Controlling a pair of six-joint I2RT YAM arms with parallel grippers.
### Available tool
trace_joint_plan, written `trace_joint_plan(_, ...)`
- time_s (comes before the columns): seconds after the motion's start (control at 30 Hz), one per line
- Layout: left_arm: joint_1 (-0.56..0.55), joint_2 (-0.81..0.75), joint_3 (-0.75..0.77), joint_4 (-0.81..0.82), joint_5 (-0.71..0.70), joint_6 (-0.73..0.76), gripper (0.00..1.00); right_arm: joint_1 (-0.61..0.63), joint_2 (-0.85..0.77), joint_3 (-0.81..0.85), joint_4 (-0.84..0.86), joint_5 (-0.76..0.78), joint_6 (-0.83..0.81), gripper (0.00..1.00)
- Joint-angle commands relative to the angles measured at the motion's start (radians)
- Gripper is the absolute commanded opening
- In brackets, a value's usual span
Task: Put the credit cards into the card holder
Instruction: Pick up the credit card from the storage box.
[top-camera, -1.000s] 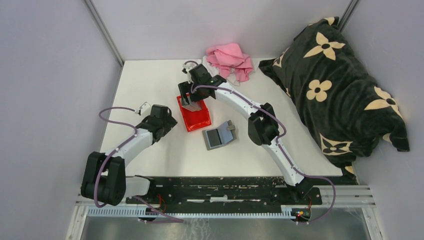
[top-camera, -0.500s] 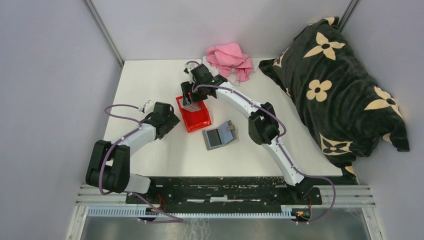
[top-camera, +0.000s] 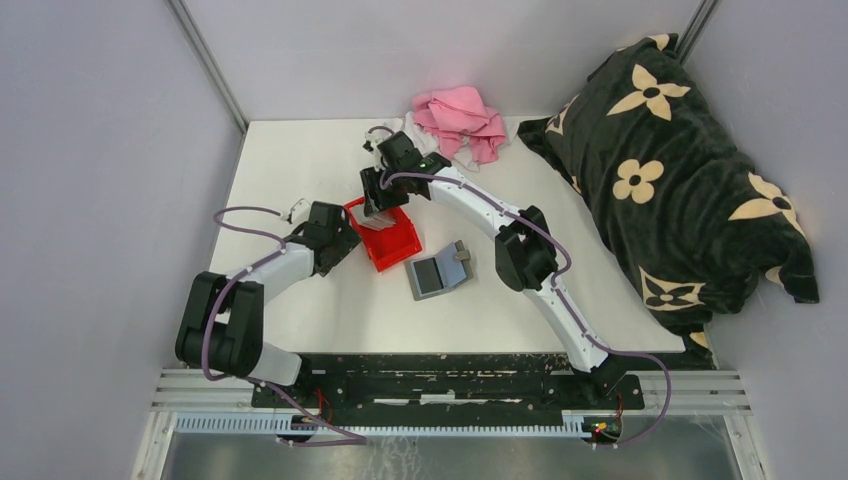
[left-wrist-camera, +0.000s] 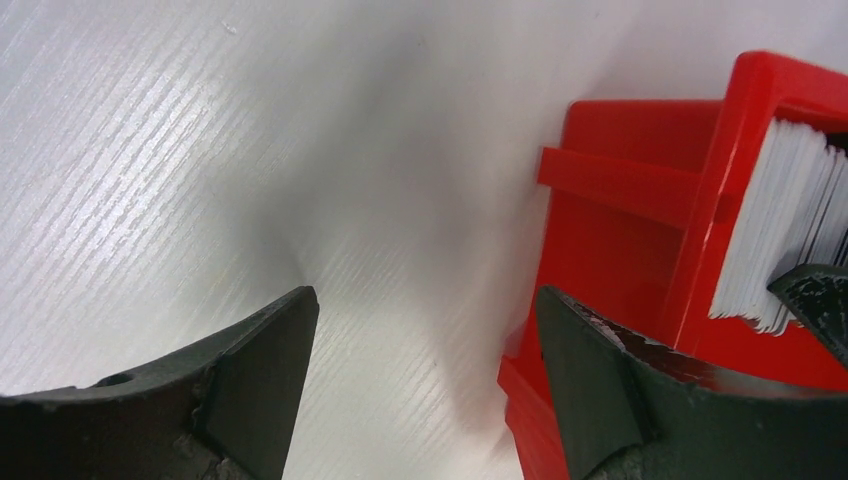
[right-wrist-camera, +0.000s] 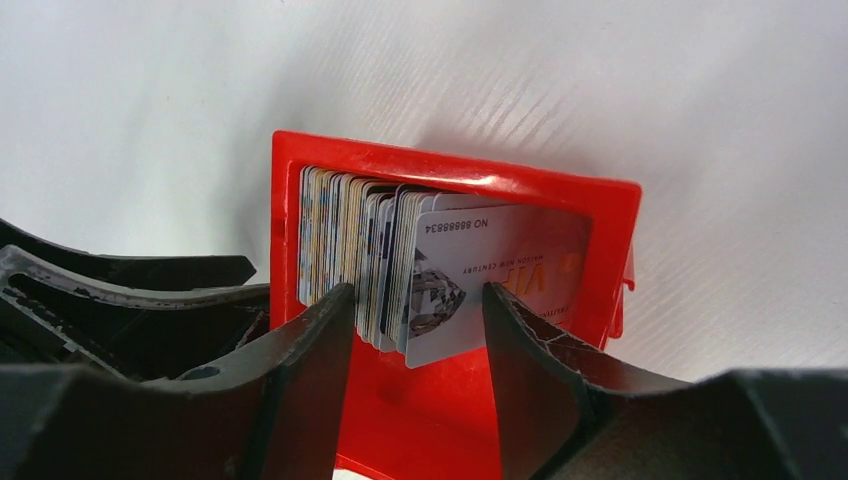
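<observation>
The credit cards (right-wrist-camera: 440, 270) stand on edge as a stack in a red bin (right-wrist-camera: 450, 420). My right gripper (right-wrist-camera: 418, 295) is half open and closing low over the bin, its fingers either side of the stack's near corner. In the top view the right gripper (top-camera: 378, 205) covers the bin's (top-camera: 397, 245) far end. The card holder (top-camera: 433, 276), dark grey, lies open on the table right of the bin. My left gripper (left-wrist-camera: 425, 300) is open and empty on the table, its right finger against the bin's (left-wrist-camera: 620, 230) outer wall; the card edges (left-wrist-camera: 775, 235) show there. In the top view the left gripper (top-camera: 343, 232) is left of the bin.
A pink cloth (top-camera: 458, 118) lies at the table's far edge behind the right arm. A black blanket with cream flowers (top-camera: 680, 160) covers the right side. Grey walls close in the table on the left and back.
The left gripper has moved right, up against the red bin. The bin has turned and shifted a little to the left. The right gripper stays over the bin.
</observation>
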Motion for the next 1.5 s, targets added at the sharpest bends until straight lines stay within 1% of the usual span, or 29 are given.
trace_joint_plan(0.0, 0.001, 0.013, 0.042, 0.043, 0.002, -0.022, 0.87, 0.028, -0.073, -0.003, 0.009, -0.029, 0.013, 0.55)
trace_joint_plan(0.2, 0.000, 0.023, 0.043, 0.045, 0.007, -0.021, 0.87, 0.039, -0.090, -0.001, 0.006, -0.028, 0.014, 0.50)
trace_joint_plan(0.53, -0.001, 0.024, 0.043, 0.046, 0.001, -0.019, 0.87, 0.053, -0.129, -0.016, -0.009, -0.028, 0.001, 0.46)
trace_joint_plan(0.87, 0.000, 0.024, 0.043, 0.045, -0.008, -0.020, 0.87, 0.057, -0.159, -0.043, -0.037, 0.000, -0.033, 0.37)
trace_joint_plan(0.97, 0.001, 0.022, 0.043, 0.043, -0.011, -0.016, 0.87, 0.059, -0.174, -0.056, -0.051, 0.047, -0.060, 0.32)
trace_joint_plan(1.07, 0.001, 0.019, 0.045, 0.042, -0.013, -0.013, 0.87, 0.062, -0.185, -0.062, -0.064, 0.105, -0.090, 0.22)
trace_joint_plan(1.2, 0.000, 0.003, 0.044, 0.035, -0.022, -0.010, 0.88, 0.064, -0.201, -0.067, -0.076, 0.197, -0.138, 0.14)
trace_joint_plan(1.23, 0.001, -0.005, 0.040, 0.033, -0.026, -0.009, 0.89, 0.064, -0.204, -0.066, -0.075, 0.222, -0.146, 0.09)
trace_joint_plan(1.3, 0.000, -0.023, 0.032, 0.032, -0.033, -0.006, 0.89, 0.064, -0.213, -0.064, -0.073, 0.258, -0.163, 0.04)
trace_joint_plan(1.47, 0.000, -0.082, 0.020, 0.004, -0.065, 0.002, 0.90, 0.064, -0.232, -0.062, -0.070, 0.304, -0.181, 0.01)
